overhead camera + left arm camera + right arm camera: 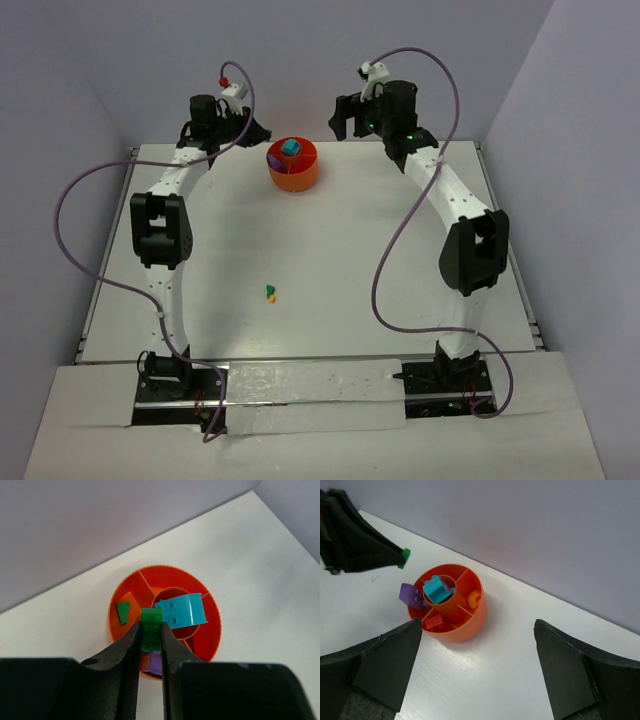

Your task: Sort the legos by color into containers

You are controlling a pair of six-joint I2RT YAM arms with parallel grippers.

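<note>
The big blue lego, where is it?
In the left wrist view, the blue lego sits in the middle ring of the orange tub, right of the green lego that the left gripper pinches.

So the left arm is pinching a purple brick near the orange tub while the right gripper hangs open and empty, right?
Not quite. The brick in the left gripper is green, not purple; the left wrist view shows it between the fingers. The rest holds: it is near the orange tub, and the right gripper is open and empty.
</note>
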